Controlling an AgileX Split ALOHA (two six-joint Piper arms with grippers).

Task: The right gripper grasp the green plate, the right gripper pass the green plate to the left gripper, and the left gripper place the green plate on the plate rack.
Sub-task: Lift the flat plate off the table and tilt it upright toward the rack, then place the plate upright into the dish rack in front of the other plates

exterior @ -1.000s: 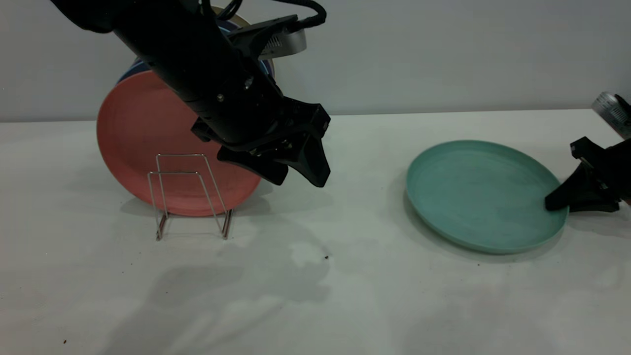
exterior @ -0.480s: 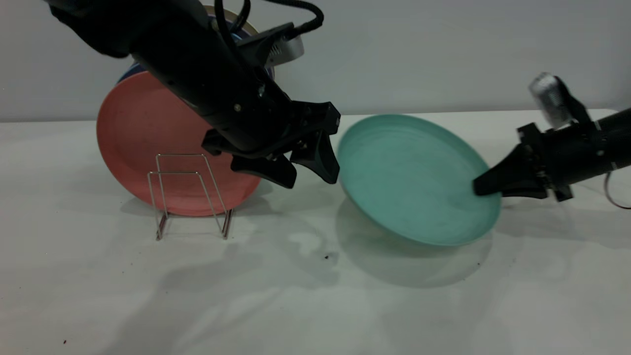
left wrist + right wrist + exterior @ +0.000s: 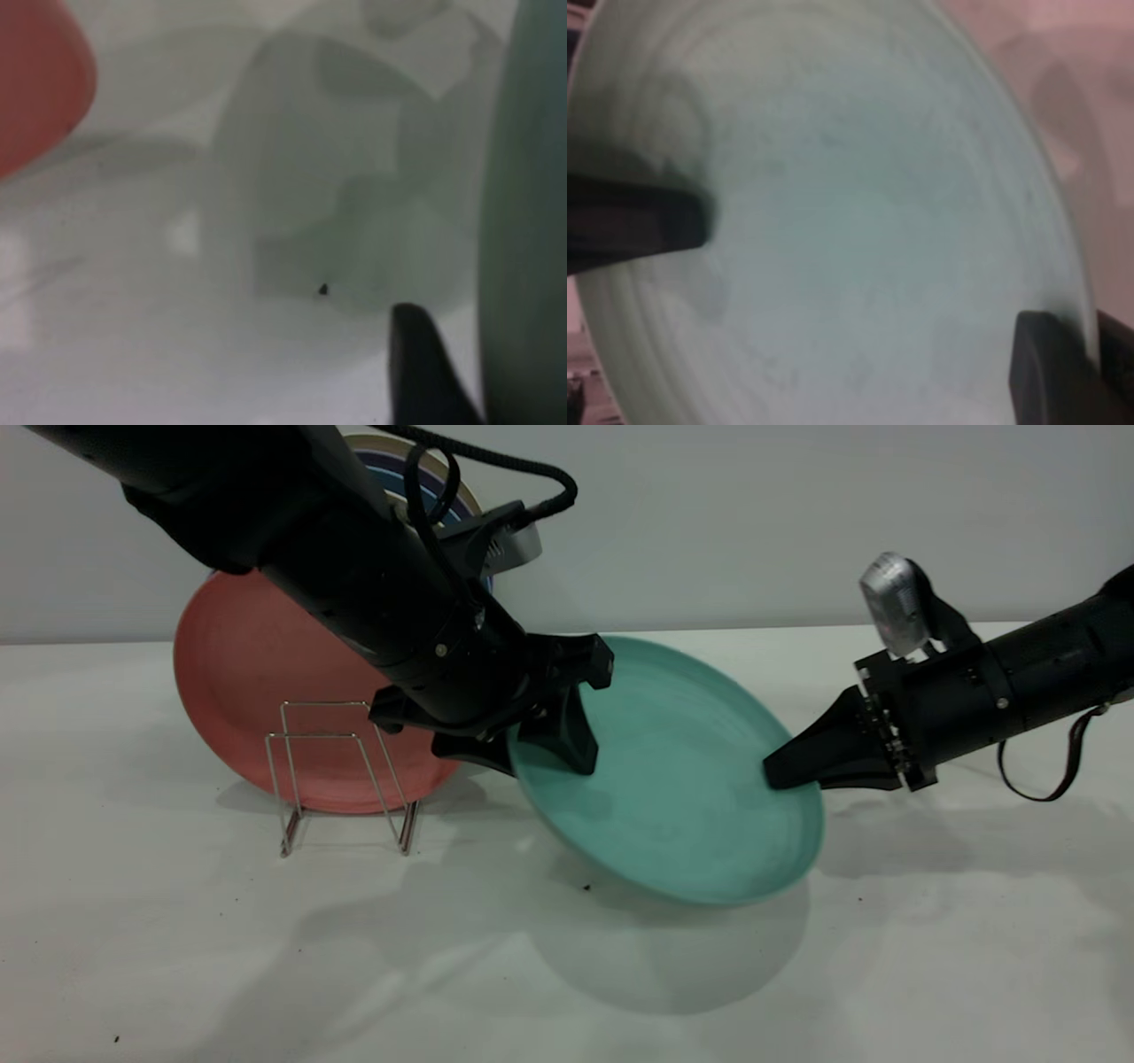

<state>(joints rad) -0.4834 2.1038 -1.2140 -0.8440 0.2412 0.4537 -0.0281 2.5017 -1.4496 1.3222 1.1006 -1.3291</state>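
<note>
The green plate [image 3: 673,806] hangs tilted above the table between the two arms. My right gripper [image 3: 780,772] is shut on its right rim; in the right wrist view one of its fingers [image 3: 1050,372] lies on the plate's face [image 3: 859,221]. My left gripper [image 3: 545,753] is open and straddles the plate's left rim, one finger [image 3: 563,735] in front of the face, the other hidden behind. In the left wrist view a finger [image 3: 425,372] stands a little apart from the plate [image 3: 532,221]. The plate rack [image 3: 341,779] stands at the left on the table.
A salmon-pink plate [image 3: 248,682] leans upright in the rack, with darker blue plates [image 3: 443,496] behind it, mostly hidden by the left arm. The pink plate also shows in the left wrist view [image 3: 35,80]. The rack's front loops hold nothing.
The right gripper has lifted the green plate off the table and carried it left. The plate's left rim has come between the left gripper's fingers. The left arm shifted slightly.
</note>
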